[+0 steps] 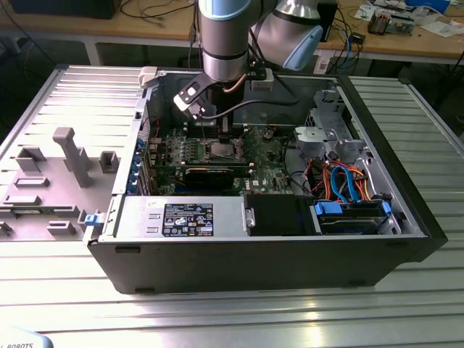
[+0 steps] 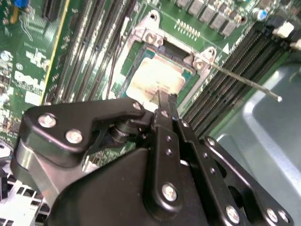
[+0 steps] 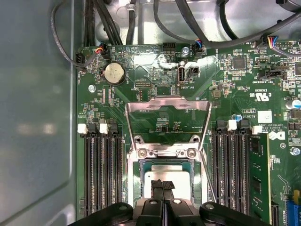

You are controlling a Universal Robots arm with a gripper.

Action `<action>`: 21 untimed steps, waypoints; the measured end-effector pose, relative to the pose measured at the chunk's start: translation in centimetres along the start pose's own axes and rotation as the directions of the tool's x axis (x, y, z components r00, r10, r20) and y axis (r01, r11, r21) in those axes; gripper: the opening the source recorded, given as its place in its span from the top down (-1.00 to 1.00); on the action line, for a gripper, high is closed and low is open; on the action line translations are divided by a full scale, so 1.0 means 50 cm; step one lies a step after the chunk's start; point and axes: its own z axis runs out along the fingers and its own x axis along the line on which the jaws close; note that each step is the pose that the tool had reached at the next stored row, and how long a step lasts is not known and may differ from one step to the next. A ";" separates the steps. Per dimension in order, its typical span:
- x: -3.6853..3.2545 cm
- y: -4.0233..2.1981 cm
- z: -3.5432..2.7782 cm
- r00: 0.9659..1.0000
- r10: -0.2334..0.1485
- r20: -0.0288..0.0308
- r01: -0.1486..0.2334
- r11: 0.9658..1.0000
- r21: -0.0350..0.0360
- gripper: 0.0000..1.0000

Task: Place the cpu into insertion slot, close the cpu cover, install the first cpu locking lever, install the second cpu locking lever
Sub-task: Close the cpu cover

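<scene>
- Gripper (image 3: 162, 184): I read the fingers as drawn together with nothing visible between them. Their tips are at the top face of the cpu (image 3: 181, 182); I cannot tell whether they press on it or hang just above.
- The cpu lies flat inside the insertion slot (image 3: 165, 152), its edges looking parallel to the shiny rim in both wrist views. I judge the placing step to be at or near its end.
- The cpu cover (image 3: 167, 104) stands raised on the right side of the slot in the exterior view, its window clear of the chip.
- One locking lever (image 2: 244, 82) juts out over the memory slots (image 2: 235, 70), unlatched.
- To do this well, I would keep any downward touch light and square. A tilted push could lift one corner or harm the contacts beneath.
- I would also check that the chip sits level with the rim on all four sides.
</scene>
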 end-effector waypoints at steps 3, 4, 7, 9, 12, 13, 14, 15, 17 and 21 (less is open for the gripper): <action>0.001 0.002 -0.022 1.000 0.000 0.000 0.000 1.000 0.006 0.79; 0.002 0.002 -0.032 1.000 0.000 0.000 0.000 1.000 0.006 0.79; 0.002 0.003 -0.048 1.000 0.000 0.000 0.000 1.000 0.007 0.79; 0.003 0.003 -0.051 1.000 0.000 0.000 0.000 1.000 0.007 0.79; 0.003 0.003 -0.053 1.000 -0.020 -0.001 0.020 1.000 0.009 0.79; 0.003 0.003 -0.053 0.999 -0.032 -0.001 0.032 0.999 0.011 0.79; 0.003 0.003 -0.053 0.999 -0.035 -0.002 0.035 0.999 0.012 0.79; 0.003 0.003 -0.056 0.999 -0.036 0.000 0.036 0.999 0.012 0.79; 0.004 0.004 -0.070 0.999 -0.036 0.001 0.036 0.999 0.012 0.79; 0.005 0.004 -0.073 0.999 -0.036 0.001 0.036 0.999 0.012 0.79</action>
